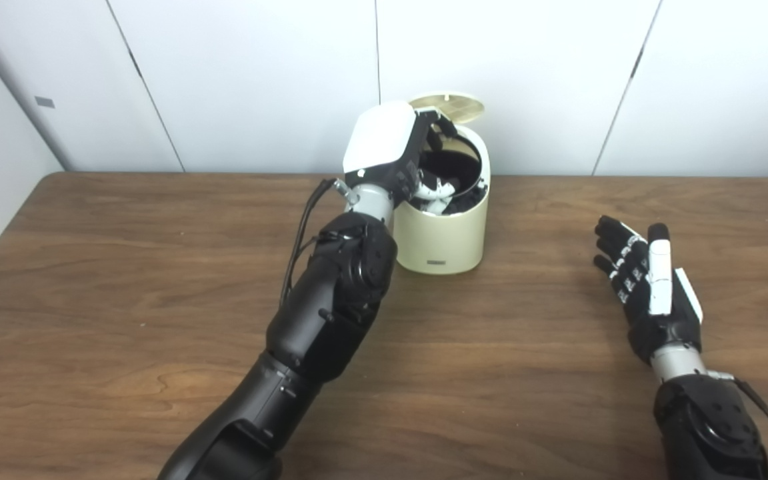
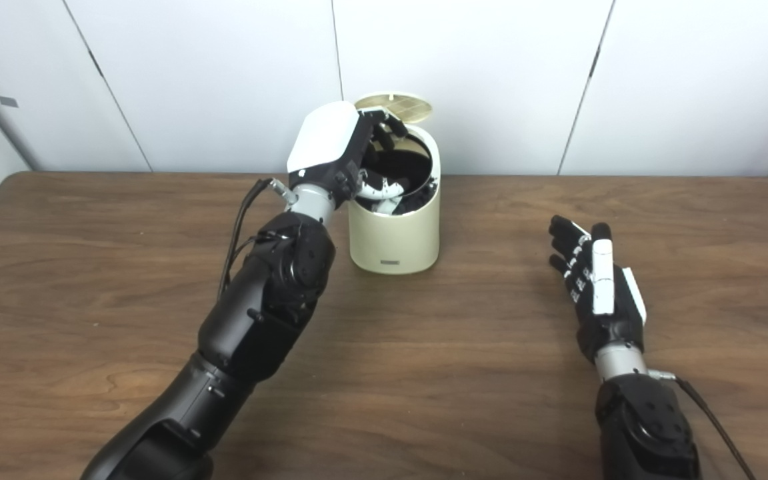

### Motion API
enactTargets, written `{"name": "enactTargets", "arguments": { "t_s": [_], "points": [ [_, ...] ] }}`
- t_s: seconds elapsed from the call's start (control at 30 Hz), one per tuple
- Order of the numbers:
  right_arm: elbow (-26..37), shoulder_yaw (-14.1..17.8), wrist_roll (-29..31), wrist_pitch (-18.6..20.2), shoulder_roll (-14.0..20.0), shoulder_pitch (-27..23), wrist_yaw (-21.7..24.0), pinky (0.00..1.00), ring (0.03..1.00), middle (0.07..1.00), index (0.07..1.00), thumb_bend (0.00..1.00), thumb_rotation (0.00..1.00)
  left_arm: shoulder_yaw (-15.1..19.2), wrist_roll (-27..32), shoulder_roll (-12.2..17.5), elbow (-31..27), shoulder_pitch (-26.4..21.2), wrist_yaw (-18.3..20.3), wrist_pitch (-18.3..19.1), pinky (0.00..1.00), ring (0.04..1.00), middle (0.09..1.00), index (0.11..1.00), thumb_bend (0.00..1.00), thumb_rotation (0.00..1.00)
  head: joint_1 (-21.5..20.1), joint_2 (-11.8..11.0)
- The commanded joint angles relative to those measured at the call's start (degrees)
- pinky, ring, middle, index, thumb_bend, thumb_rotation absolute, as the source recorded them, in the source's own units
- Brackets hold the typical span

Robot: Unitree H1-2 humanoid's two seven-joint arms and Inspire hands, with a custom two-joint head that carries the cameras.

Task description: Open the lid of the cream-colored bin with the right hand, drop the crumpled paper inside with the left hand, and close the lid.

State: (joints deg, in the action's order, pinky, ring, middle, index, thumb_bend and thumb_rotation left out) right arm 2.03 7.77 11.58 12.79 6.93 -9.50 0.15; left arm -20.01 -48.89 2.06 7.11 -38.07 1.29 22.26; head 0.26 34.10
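The cream bin [image 1: 443, 233] stands at the back of the wooden table [image 1: 124, 267], close to the white wall panels [image 1: 251, 73]. Low on its front is a small dark label [image 1: 435, 263], too small to read. Its lid [image 1: 447, 107] is tipped up and back, showing a gold underside, so the dark mouth of the bin is uncovered.

The left hand [image 1: 401, 157] reaches in from the bin's left side, white back plate upward, hand about level while the fingers [image 1: 434, 190] curl down over the rim and into the opening. Whether they hold the crumpled paper cannot be told; the paper is not seen anywhere, and the hand itself blocks much of the bin's inside.

The right hand [image 2: 597, 287] lies well to the right of the bin and nearer the camera, low over the table, fingers stretched out straight and a little spread, pointing away toward the wall, holding nothing. A dark cable [image 1: 301, 233] runs along the left forearm beside the bin.
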Motion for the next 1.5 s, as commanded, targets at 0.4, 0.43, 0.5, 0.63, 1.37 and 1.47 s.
{"name": "enactTargets", "arguments": {
  "t_s": [0.4, 0.43, 0.5, 0.63, 1.37, 1.47],
  "points": [
    [0.9, -0.2, 0.1, -0.3, 0.5, -0.6, 1.0, 0.9, 0.916, 0.855, 0.794, 0.65, 1.0, 1.6, 2.3, -0.8, -1.2, -1.0, -3.5, -2.4, 0.31, 0.412, 0.53, 0.49, 0.47, 0.0, 0.3, -0.1],
    [0.9, -0.2, 0.1, -0.4, 0.5, -0.6, 1.0, 0.9, 0.916, 0.855, 0.796, 0.65, 1.0, 1.6, 2.4, -0.7, -1.2, -0.9, -3.7, -2.6, 0.31, 0.409, 0.527, 0.49, 0.47, 0.0, 0.4, -0.1],
    [0.7, -0.1, 0.4, -0.3, 0.6, -0.6, 1.2, 0.9, 0.918, 0.855, 0.798, 0.66, 1.0, 1.6, 2.5, -0.6, -1.3, -0.9, -3.9, -2.5, 0.3, 0.402, 0.52, 0.494, 0.47, 0.0, 0.4, -0.1],
    [0.2, 0.0, 0.6, -0.5, 0.8, -0.6, 1.4, 0.91, 0.919, 0.853, 0.798, 0.65, 1.0, 1.6, 2.1, -0.6, -1.8, -0.9, -4.1, -1.7, 0.3, 0.39, 0.506, 0.502, 0.47, 0.0, 0.5, -0.1],
    [-0.3, 0.2, 0.1, -1.3, 1.4, -0.6, 2.1, 0.91, 0.919, 0.856, 0.805, 0.62, 1.0, 5.2, 4.2, 1.6, -8.2, 3.9, -9.7, -7.1, 0.29, 0.393, 0.503, 0.502, 0.47, 0.0, 1.2, 0.0],
    [-0.3, 0.3, 0.1, -1.1, 1.4, -0.6, 2.0, 0.91, 0.917, 0.855, 0.801, 0.62, 1.0, 6.6, 5.9, 1.6, -9.8, 5.0, -9.7, -8.4, 0.31, 0.381, 0.492, 0.511, 0.47, 0.0, 1.2, 0.0]
  ]
}}
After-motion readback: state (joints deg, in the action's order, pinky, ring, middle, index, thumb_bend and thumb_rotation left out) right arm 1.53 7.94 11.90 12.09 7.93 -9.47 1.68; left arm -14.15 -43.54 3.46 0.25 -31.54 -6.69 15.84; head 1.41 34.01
